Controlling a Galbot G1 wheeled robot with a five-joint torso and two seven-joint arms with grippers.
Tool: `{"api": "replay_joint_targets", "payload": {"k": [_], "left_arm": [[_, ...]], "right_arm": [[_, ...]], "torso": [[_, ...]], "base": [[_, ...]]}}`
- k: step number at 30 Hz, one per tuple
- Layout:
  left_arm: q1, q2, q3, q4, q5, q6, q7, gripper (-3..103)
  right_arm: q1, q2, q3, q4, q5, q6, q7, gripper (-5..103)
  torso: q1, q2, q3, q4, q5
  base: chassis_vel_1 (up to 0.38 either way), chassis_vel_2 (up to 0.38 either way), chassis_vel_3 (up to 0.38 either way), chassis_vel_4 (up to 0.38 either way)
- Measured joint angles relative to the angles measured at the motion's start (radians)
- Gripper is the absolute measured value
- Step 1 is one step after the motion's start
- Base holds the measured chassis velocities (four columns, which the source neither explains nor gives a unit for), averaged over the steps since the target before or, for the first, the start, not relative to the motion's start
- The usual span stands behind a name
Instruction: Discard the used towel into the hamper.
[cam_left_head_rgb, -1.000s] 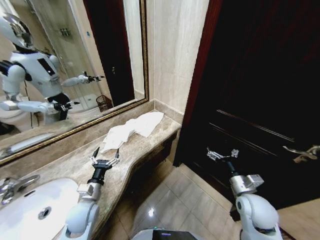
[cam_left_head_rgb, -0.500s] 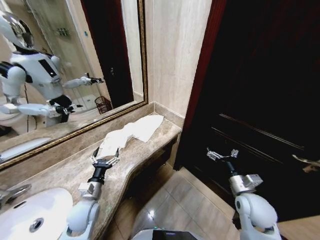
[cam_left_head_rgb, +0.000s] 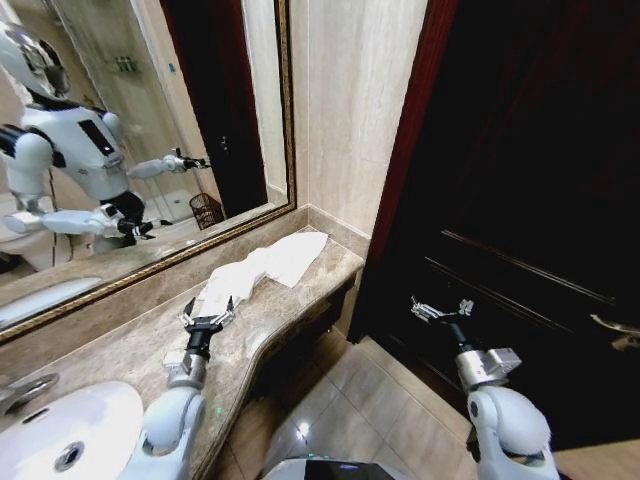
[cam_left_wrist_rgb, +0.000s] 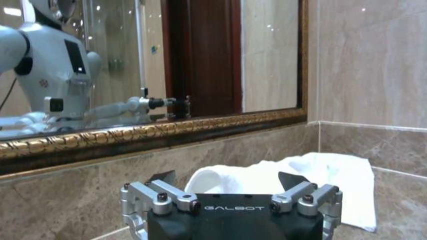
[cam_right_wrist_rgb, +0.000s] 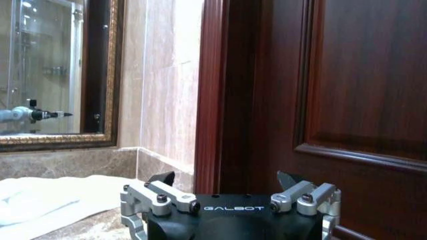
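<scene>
The used towel (cam_left_head_rgb: 258, 268) is white and lies crumpled on the marble counter (cam_left_head_rgb: 130, 350) by the corner wall; it is also seen in the left wrist view (cam_left_wrist_rgb: 333, 175) and the right wrist view (cam_right_wrist_rgb: 40, 200). My left gripper (cam_left_head_rgb: 208, 312) (cam_left_wrist_rgb: 227, 180) hovers low over the counter, open, just short of the towel's near end. Beyond the counter edge, my right gripper (cam_left_head_rgb: 440, 308) (cam_right_wrist_rgb: 227, 180) is open and holds nothing, in front of the dark door. The hamper (cam_left_head_rgb: 207, 209) shows as a small dark wire basket reflected in the mirror.
A white sink (cam_left_head_rgb: 60, 440) with a chrome faucet (cam_left_head_rgb: 25, 388) sits at the counter's near left. A framed mirror (cam_left_head_rgb: 130, 130) runs behind the counter. The dark wooden door (cam_left_head_rgb: 530, 200) with a handle (cam_left_head_rgb: 615, 330) stands to the right, above the tiled floor (cam_left_head_rgb: 340, 400).
The whole view has shifted, with the sink sliding down and left, so the camera has moved. My left gripper now sits closer to the towel's near end. Both grippers stay open.
</scene>
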Motion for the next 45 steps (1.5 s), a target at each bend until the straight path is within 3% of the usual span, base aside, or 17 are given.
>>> {"api": "replay_joint_targets", "payload": {"k": [7,13,28,45], "left_arm": [[-0.101,0.031,0.034,0.048,-0.049,0.078,-0.069,100],[-0.200,0.042,0.103,0.123,-0.071,0.135,-0.189,100],[-0.367,0.060,0.191,0.253,-0.105,0.240,-0.288,100],[-0.521,0.071,0.241,0.406,-0.138,0.298,-0.342,100]], "right_arm": [[0.011,-0.002,0.001,-0.032,-0.017,0.002,0.012,100],[0.030,0.000,-0.002,-0.071,-0.045,0.004,0.017,100],[0.058,-0.006,0.018,-0.123,-0.055,0.020,0.028,100],[0.066,-0.006,0.022,-0.139,-0.063,0.032,0.032,100]], "torso": [[0.000,0.000,0.000,-0.0001,0.0000],[0.000,0.000,0.000,-0.0001,0.0000],[0.000,0.000,0.000,-0.0001,0.0001],[0.000,0.000,0.000,-0.0002,0.0001]], "base": [[0.000,0.000,0.000,0.000],[0.000,0.000,0.000,0.000],[0.000,0.000,0.000,0.000],[0.000,0.000,0.000,0.000]]}}
